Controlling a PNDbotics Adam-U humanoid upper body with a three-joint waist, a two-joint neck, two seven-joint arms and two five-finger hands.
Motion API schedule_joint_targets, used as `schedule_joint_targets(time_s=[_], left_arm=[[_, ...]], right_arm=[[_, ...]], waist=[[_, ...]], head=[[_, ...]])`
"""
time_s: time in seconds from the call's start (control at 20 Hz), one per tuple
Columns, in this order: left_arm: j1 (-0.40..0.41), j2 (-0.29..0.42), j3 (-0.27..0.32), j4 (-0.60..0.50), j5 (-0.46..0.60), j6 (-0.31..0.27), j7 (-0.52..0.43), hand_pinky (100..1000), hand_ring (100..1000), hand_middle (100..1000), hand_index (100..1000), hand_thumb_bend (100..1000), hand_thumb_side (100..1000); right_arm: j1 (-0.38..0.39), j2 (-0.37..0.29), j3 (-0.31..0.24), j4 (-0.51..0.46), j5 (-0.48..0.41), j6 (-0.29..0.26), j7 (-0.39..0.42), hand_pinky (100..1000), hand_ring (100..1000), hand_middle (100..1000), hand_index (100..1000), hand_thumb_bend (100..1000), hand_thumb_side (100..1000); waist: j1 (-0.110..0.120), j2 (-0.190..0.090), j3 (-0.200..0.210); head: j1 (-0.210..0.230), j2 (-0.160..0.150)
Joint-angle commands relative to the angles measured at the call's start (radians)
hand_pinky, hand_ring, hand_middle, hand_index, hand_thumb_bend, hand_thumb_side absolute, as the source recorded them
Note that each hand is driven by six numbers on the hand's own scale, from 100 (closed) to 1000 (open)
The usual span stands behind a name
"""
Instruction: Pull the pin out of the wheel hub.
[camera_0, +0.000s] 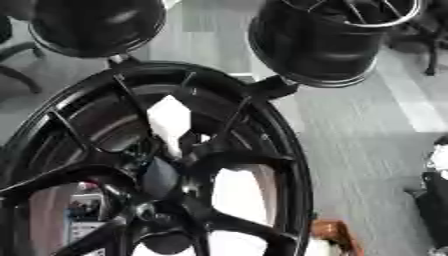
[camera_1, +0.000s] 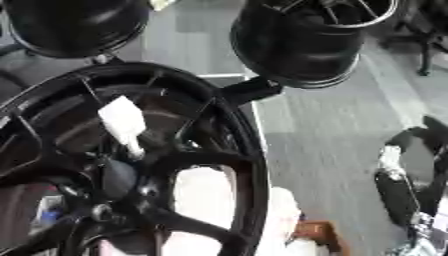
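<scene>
A large black spoked wheel (camera_0: 289, 165) lies flat and fills the left and middle of both views. Its hub (camera_0: 162, 180) sits low and left of centre, where the spokes meet. A white pin (camera_0: 169, 120) with a blocky head and a thinner stem sticks out of the wheel just above the hub, slanting up and away from it. My right hand (camera_1: 404, 172), black with a white patch, shows at the right edge, well apart from the wheel and the pin. Nothing touches the pin. My left hand appears in neither view.
Two more black wheels (camera_0: 328, 42) (camera_0: 92, 25) stand beyond the near wheel, at the top. An orange-brown object (camera_0: 337, 236) lies low beside the wheel's right rim. Grey floor (camera_0: 367, 130) stretches to the right. Chair legs (camera_1: 429, 45) show at the top right.
</scene>
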Motion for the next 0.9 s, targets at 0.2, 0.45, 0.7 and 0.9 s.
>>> schedule_joint_targets(time_s=[0.2, 0.45, 0.7, 0.9], left_arm=[[-0.035, 0.006, -0.005, -0.010, 0.027, -0.139, -0.158, 789, 760, 753, 849, 100, 272], [-0.061, -0.008, -0.021, -0.010, 0.027, -0.128, -0.176, 796, 772, 793, 869, 100, 312], [-0.074, -0.019, -0.031, -0.010, 0.016, -0.129, -0.201, 798, 783, 809, 891, 100, 333], [-0.086, -0.027, -0.039, -0.010, 0.012, -0.128, -0.215, 810, 798, 827, 905, 100, 342]], right_arm=[[0.000, -0.023, -0.004, -0.012, 0.006, 0.000, -0.003, 848, 753, 601, 781, 100, 342], [-0.001, -0.021, -0.003, -0.012, 0.009, -0.002, -0.003, 849, 756, 606, 785, 100, 345], [-0.003, -0.016, 0.000, -0.012, 0.011, -0.004, 0.002, 851, 766, 617, 793, 100, 350], [-0.004, -0.020, 0.001, -0.012, 0.013, -0.005, 0.002, 851, 765, 616, 793, 100, 348]], waist=[[0.004, -0.018, -0.001], [0.007, -0.015, -0.004], [0.011, -0.010, -0.005], [0.013, -0.010, -0.006]], head=[[0.004, 0.012], [0.008, 0.012], [0.022, 0.003], [0.022, 0.002]])
